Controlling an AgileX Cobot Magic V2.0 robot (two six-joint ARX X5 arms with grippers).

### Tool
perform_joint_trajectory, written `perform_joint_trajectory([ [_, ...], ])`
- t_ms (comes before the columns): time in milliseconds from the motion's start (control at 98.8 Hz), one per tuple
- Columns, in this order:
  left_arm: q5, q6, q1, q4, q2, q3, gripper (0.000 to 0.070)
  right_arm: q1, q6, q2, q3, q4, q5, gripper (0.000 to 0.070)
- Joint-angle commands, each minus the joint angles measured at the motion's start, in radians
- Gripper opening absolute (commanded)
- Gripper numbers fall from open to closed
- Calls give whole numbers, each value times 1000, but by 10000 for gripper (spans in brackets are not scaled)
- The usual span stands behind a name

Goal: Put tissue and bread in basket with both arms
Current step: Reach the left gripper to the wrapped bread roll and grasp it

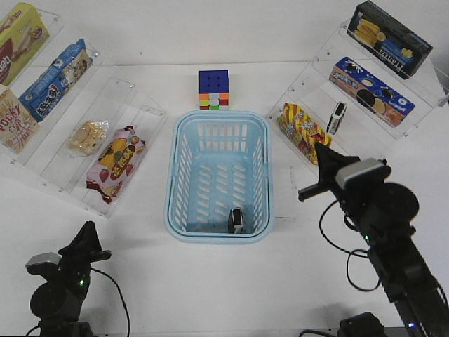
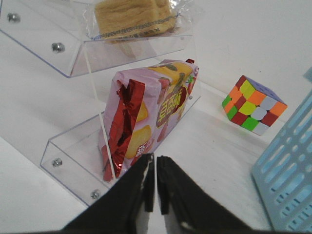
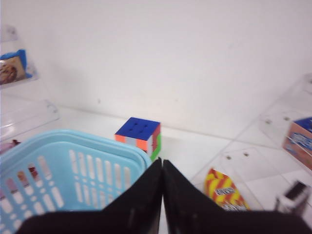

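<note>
Golden bread (image 1: 87, 137) on shelf, beyond left end effector (image 1: 90, 235).

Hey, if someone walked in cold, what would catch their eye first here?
Probably the light-blue basket in the middle of the table, with one black tissue pack lying in its near corner. Right behind it sits a colourful puzzle cube, and clear shelves of snacks fan out on both sides.
</note>
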Motion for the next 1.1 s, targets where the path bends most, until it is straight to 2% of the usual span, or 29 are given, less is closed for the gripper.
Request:
perform_joint_trajectory([
  [0,24,-61,1,-1,3,66,1,-5,8,-102,-155,135,5,0],
  [71,26,-48,1,-48,27,143,1,-5,14,-193,-290,237,34,0],
  [172,26,49,1,-100,113,269,1,-5,16,-259,-397,285,55,0],
  [283,22,217,1,-151,269,418,1,-5,45,-268,-412,251,56,0],
  [425,23,482,1,-226,500,605,16,-5,60,-267,-412,251,55,0],
  [466,23,541,1,-233,564,650,103,-5,61,-267,-412,253,55,0],
  [577,12,624,1,-247,734,764,481,-5,61,-268,-412,249,55,0],
  [607,1,646,1,-250,776,792,547,-5,61,-268,-412,248,55,0],
  [638,-9,673,1,-251,818,819,576,-5,61,-268,-412,246,55,0],
  [779,-55,832,-1,-254,1001,930,575,-5,61,-267,-412,247,53,0],
  [870,-92,904,-3,-254,1103,988,575,-5,61,-268,-412,247,51,0],
  [1093,-154,985,-9,-209,1302,1074,574,-5,61,-268,-412,247,51,0],
])
